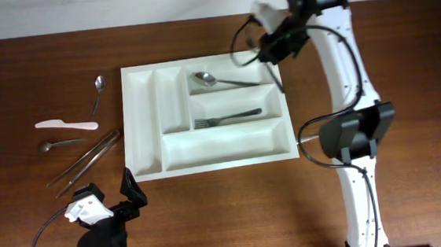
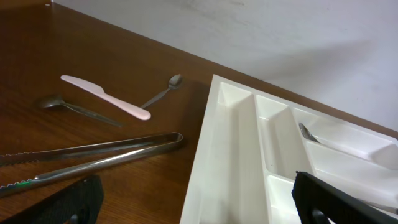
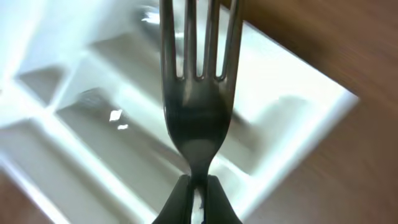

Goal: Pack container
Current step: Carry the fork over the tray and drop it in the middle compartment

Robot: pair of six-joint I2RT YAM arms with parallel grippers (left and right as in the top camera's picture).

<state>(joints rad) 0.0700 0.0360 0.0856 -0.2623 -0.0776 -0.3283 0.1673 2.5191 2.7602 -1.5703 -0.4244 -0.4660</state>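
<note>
The container [image 1: 130, 123] sits mid-table, two narrow compartments on its left side, three wide ones stacked on its right. A spoon [image 1: 221, 80] lies in the farthest wide compartment, and a fork [image 1: 228, 120] in the middle one, tines toward the narrow slots.

Over the container's far right corner is the right gripper [image 1: 274, 47], pinched tight on the neck of a held fork [image 3: 199, 93], tines pointing away from the fingers and the white compartments blurred behind.

Just off the container's near left corner is the left gripper [image 1: 109, 187], spread wide and holding nothing.

Left of the container, on the table [image 1: 27, 75], lie a long spoon [image 1: 98, 94], a pale knife [image 1: 67, 124], a small spoon [image 1: 56, 143] and tongs [image 1: 89, 156], the tongs nearest the container.
</note>
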